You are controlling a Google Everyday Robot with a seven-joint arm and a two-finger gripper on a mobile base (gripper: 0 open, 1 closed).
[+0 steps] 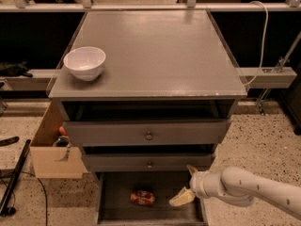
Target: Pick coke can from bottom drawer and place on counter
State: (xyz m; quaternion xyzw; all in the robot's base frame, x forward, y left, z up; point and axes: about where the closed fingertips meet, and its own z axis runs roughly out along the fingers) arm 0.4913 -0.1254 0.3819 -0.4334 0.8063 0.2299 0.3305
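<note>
The coke can (142,197) lies on its side on the floor of the open bottom drawer (117,206), left of centre. My gripper (186,185) hangs over the right part of the drawer, to the right of the can and apart from it. Its two cream fingers are spread open and hold nothing. The white arm reaches in from the lower right. The counter (155,51) is the grey top of the cabinet above.
A white bowl (85,63) stands on the counter's front left. Two upper drawers with round knobs (149,136) overhang the bottom drawer. A cardboard box (51,147) sits left of the cabinet. A black pole and cable lie on the floor at the left.
</note>
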